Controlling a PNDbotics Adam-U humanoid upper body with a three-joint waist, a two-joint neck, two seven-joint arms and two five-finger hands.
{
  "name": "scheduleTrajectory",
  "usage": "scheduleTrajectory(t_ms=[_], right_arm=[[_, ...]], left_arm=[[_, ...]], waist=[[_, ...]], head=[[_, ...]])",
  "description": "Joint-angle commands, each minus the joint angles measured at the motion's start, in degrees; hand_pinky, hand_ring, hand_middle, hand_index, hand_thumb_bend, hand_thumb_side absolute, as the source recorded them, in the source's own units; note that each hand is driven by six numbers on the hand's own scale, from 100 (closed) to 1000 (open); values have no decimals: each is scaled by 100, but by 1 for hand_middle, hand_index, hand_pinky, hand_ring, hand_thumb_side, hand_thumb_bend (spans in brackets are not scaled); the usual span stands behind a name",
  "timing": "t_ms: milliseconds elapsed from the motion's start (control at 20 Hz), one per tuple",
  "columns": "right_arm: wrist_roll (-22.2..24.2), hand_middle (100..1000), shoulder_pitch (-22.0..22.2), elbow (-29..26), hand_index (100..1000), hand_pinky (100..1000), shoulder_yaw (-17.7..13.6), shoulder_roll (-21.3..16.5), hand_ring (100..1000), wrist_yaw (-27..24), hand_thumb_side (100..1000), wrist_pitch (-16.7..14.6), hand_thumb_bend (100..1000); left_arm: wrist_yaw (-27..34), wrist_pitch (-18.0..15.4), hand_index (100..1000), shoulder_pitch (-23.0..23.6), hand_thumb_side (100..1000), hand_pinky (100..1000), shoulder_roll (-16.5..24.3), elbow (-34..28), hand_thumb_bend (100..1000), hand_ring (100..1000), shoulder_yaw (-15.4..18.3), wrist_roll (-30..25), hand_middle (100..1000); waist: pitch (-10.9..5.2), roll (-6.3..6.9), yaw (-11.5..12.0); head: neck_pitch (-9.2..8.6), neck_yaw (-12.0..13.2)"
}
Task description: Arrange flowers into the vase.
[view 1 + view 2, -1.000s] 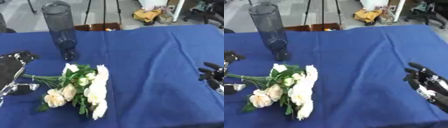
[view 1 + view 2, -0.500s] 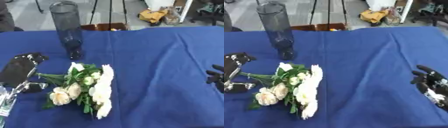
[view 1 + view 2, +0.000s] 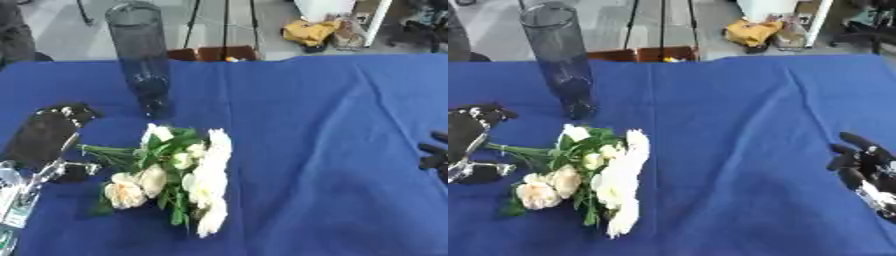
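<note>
Vase: tall, narrow cylinder of dark smoky glass, see-through, upright at the far left of the table; nothing can be made out inside it, and the base looks thicker and darker
Flowers: one bunch lying flat on the cloth, just in front of the vase and apart from it; blooms toward the right, stems running out to the left
Blooms: soft, ruffled, white and cream; a long pale one at the near end, a rounder peach-tinted one on the left side
Leaves and stems: green, thin, the stem ends reaching the left hand
Left hand: black with silver parts, at the left edge beside the stem ends; whether its fingers are spread or closed on the stems cannot be told
Right hand: black, at the right edge, well apart from the flowers; fingers spread and relaxed, holding nothing
Cloth: deep blue fabric covering the whole table, matte, with a few soft creases toward the far right
Floor beyond: grey, with a yellow bundle and thin dark stand legs
</note>
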Motion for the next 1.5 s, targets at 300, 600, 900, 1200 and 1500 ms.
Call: scheduleTrajectory(t_ms=[300, 600, 900, 1200, 1500], right_arm=[[24, 598, -52, -52, 1000, 980, -34, -99, 1000, 47, 469, 14, 318], [27, 598, -55, -48, 1000, 980, -33, -102, 1000, 40, 469, 13, 319], [29, 598, -54, -44, 1000, 980, -29, -102, 1000, 31, 469, 8, 318], [36, 598, -54, -42, 1000, 980, -22, -101, 1000, 23, 469, -2, 317], [40, 598, -53, -38, 1000, 980, -17, -97, 1000, 19, 469, -7, 317]], left_arm=[[-286, -114, 761, -147, 121, 656, 156, 246, 676, 658, -81, 2, 595], [-429, -137, 755, -191, 105, 659, 127, 529, 660, 653, -99, 156, 590], [-506, -53, 741, -240, 100, 644, 73, 679, 638, 639, -108, 290, 573], [-538, 99, 735, -338, 100, 632, -50, 848, 634, 629, -133, 527, 562], [-579, 136, 730, -421, 100, 627, -141, 1030, 637, 624, -164, 694, 555]], waist=[[25, -24, -31], [18, -26, -45], [14, -39, -49], [10, -59, -74], [9, -66, -95]], head=[[67, -98], [70, -130], [71, -131], [69, -123], [74, -137]])
